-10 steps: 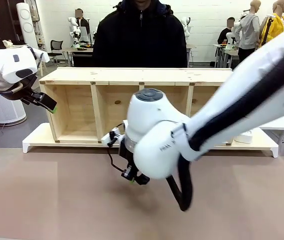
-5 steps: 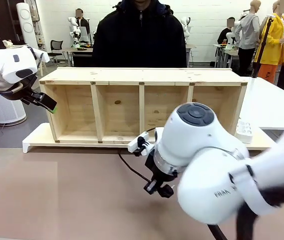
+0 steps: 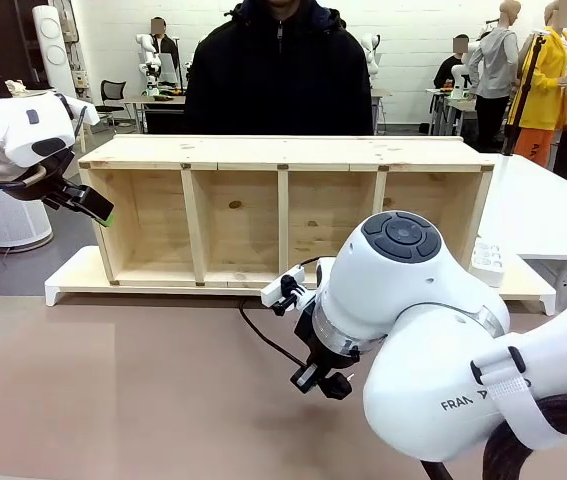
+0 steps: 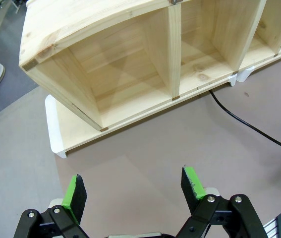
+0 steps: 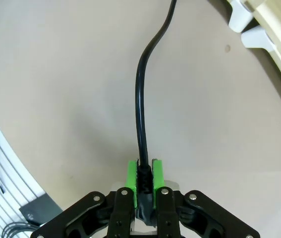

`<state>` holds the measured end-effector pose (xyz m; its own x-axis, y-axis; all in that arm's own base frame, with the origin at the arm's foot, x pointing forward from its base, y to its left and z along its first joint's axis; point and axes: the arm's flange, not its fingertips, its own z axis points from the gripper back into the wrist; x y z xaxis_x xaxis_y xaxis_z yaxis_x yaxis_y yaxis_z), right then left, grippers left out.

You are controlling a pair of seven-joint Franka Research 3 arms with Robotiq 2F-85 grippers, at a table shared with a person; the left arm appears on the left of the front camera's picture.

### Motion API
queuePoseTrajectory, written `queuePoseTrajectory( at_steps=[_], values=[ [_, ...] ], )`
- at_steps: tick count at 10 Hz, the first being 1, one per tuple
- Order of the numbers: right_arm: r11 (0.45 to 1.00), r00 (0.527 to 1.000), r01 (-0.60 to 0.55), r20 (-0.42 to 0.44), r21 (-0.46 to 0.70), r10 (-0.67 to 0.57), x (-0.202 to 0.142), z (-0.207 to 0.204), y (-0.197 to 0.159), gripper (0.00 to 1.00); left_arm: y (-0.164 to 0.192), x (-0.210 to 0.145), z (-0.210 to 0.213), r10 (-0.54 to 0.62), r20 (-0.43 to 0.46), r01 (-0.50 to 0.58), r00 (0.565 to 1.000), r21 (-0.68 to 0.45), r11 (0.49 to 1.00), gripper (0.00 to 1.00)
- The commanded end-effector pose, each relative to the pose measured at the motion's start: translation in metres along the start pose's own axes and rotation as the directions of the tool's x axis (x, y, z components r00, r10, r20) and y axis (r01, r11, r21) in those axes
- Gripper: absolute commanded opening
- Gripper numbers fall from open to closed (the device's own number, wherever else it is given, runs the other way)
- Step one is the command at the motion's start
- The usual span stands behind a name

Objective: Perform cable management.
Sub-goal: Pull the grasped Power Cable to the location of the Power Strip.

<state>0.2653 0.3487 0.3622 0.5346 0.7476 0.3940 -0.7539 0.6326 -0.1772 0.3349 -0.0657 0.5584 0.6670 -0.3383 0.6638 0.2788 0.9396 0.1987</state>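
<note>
Nearest the camera, the right gripper (image 3: 321, 380) hangs just above the table (image 3: 113, 400) with its jaws pinched tight on the cable (image 3: 263, 342). In the right wrist view the green pads (image 5: 131, 174) clamp the ribbed sleeve at the cord's end, and the plug itself is hidden behind the fingers. From that grip the black cord runs in a loose curve across the brown table top toward the white base board (image 3: 73, 280) under the shelf (image 3: 283, 150), reaching it below the middle compartments; where it goes past there I cannot tell.

It looks light, thin and limp, so it will likely sag and trail rather than hold a shape. The smooth jacket could slide through the pads, while the ribbed sleeve should give firmer purchase, so the present hold near the end seems the sensible place.

Farther back on the left, the left gripper (image 3: 98, 207) hovers beside the shelf's end wall, jaws spread wide and empty. A white power strip (image 3: 485, 262) sits by the shelf's right end, and a person (image 3: 278, 70) stands behind.
</note>
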Motion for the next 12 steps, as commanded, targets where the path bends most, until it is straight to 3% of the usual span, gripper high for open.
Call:
queuePoseTrajectory(
  at_steps=[1,3,4,6,12],
  values=[
    [1.0,1.0,-0.012,-0.001,0.008,0.012,0.003,-0.001,-0.003,0.15,0.0,0.0,0.0,-0.001,0.001,0.001,1.0,0.004,1.0,1.0],
    [1.0,1.0,-0.004,-0.002,0.001,0.004,0.0,-0.001,0.0,0.15,0.0,0.0,0.0,-0.001,0.001,0.001,1.0,0.004,1.0,1.0],
    [0.998,0.999,0.02,-0.025,-0.062,-0.022,-0.012,0.002,-0.019,0.15,0.0,0.0,0.0,-0.001,0.001,0.001,1.0,0.004,1.0,1.0],
    [0.994,0.993,0.101,-0.053,-0.046,-0.103,-0.061,0.02,-0.047,0.15,0.0,0.0,0.0,-0.001,0.001,0.001,1.0,0.004,1.0,1.0],
    [0.939,0.945,0.326,0.003,-0.11,-0.328,-0.153,0.077,-0.095,0.15,0.0,0.0,0.0,-0.001,0.001,0.001,1.0,0.004,1.0,1.0]
  ],
)
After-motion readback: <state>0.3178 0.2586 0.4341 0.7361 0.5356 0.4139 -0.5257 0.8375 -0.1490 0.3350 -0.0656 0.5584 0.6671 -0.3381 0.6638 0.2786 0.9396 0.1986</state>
